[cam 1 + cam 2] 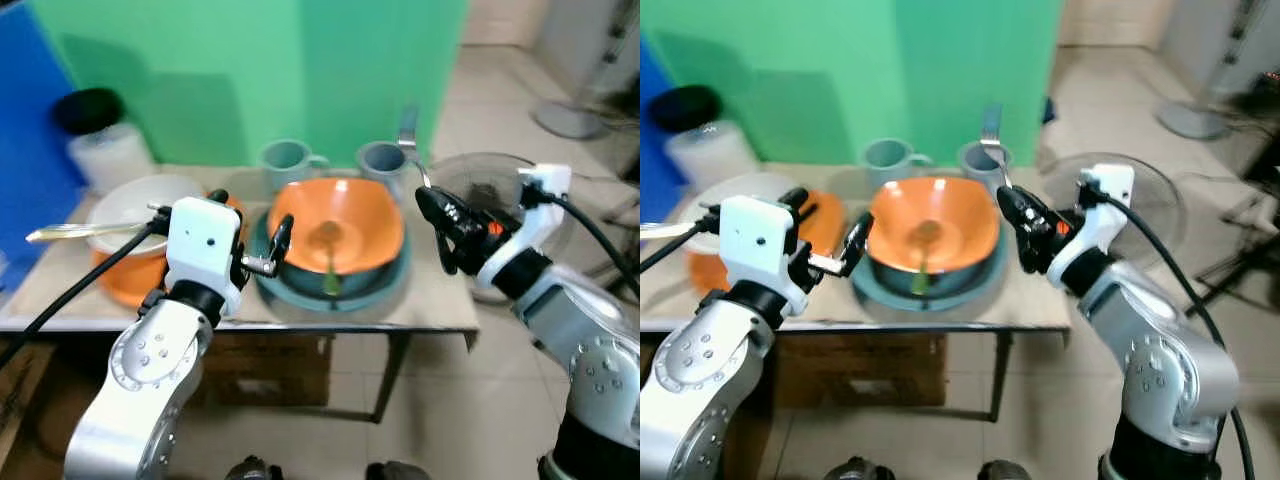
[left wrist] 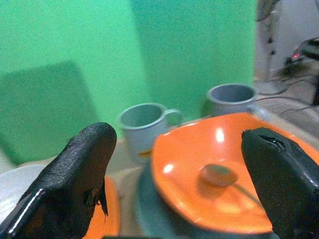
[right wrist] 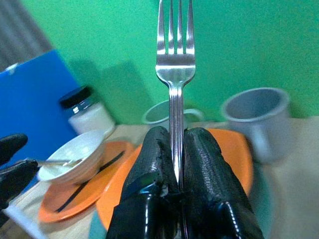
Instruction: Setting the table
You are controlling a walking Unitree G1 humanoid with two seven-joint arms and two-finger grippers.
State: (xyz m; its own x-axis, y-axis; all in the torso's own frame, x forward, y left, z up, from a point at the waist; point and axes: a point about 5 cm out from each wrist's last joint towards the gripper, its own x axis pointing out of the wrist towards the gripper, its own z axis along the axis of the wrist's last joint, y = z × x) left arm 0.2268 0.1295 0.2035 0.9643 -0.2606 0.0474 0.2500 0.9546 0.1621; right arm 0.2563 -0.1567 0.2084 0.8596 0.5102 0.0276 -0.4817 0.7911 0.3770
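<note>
Right of centre in the left eye view, the right tool (image 3: 172,149) pinches a fork (image 3: 174,74) upright, tines up, beside the orange bowl (image 1: 335,225). Left tool (image 2: 179,164) hangs spread wide before that bowl on the counter (image 1: 440,295).

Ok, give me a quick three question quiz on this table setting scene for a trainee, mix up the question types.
1. True or false: the right claw is shut on a fork with its tines pointing up.
2. Multiple choice: what lies inside the orange bowl? A) a knife B) a spoon C) a mug
3. Fill in: behind the orange bowl stand two grey ____.

Key
1. True; the fork's handle is pinched between the fingers.
2. B; the left claw is open beside that bowl, holding nothing.
3. Mugs: one mug to the left, the other mug to the right.
</note>
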